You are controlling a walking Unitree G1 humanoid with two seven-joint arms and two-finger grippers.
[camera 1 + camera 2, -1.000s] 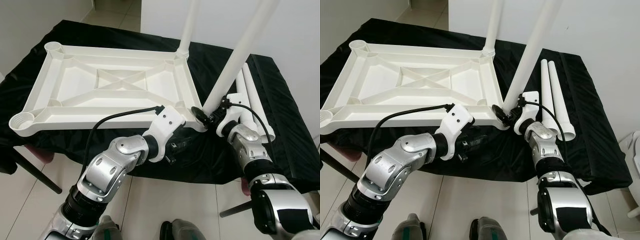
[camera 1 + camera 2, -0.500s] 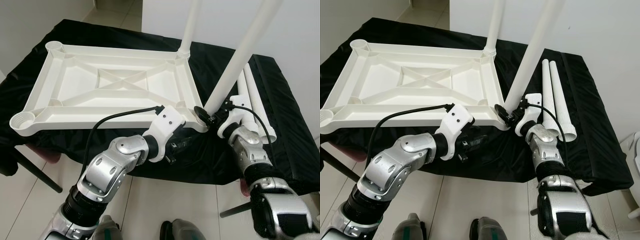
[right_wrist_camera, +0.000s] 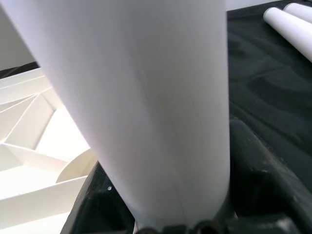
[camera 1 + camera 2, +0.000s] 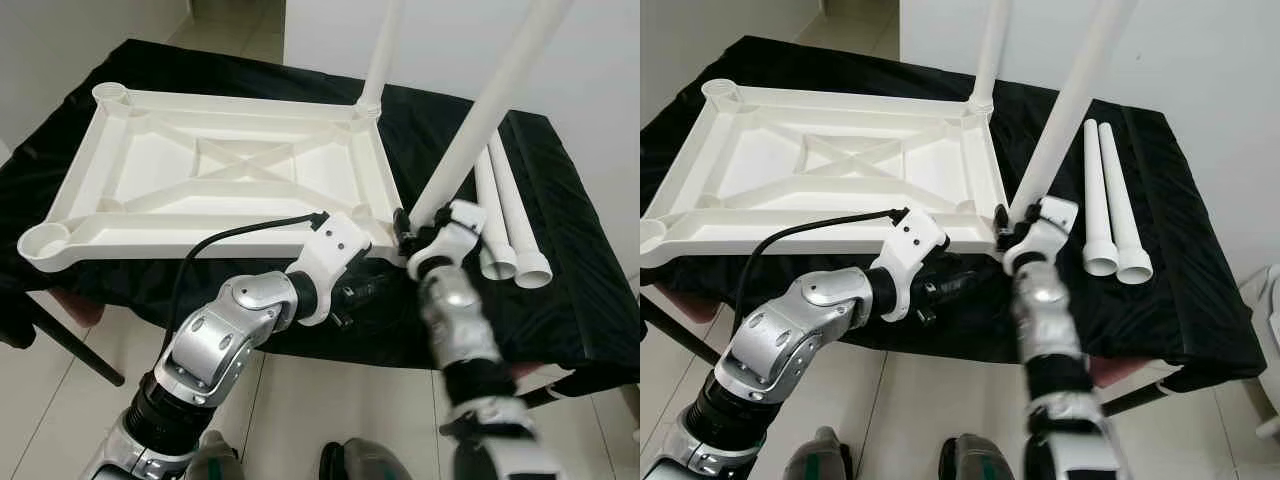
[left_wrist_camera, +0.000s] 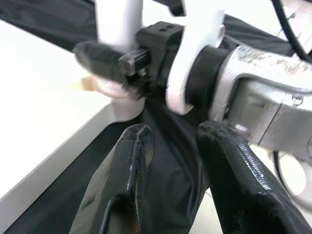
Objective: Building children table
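Leg (image 4: 480,120) is clamped by right gripper (image 4: 412,225) | upright at tabletop (image 4: 215,175) near corner | left gripper (image 5: 170,161) is held empty, parted, just below

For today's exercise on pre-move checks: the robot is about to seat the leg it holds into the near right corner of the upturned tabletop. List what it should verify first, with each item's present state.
1. Right pincer shut on the held leg: ok.
2. Foot of the held leg at the near right corner socket: ok, it sits right at that corner.
3. Leg upright over the socket: ok, it stands upright.
4. Leg fully seated: cannot tell, the pincer hides the joint.
5. Left pincer clear of the joint: ok, open and empty, below the tabletop edge.
6. Far right leg already standing: ok.
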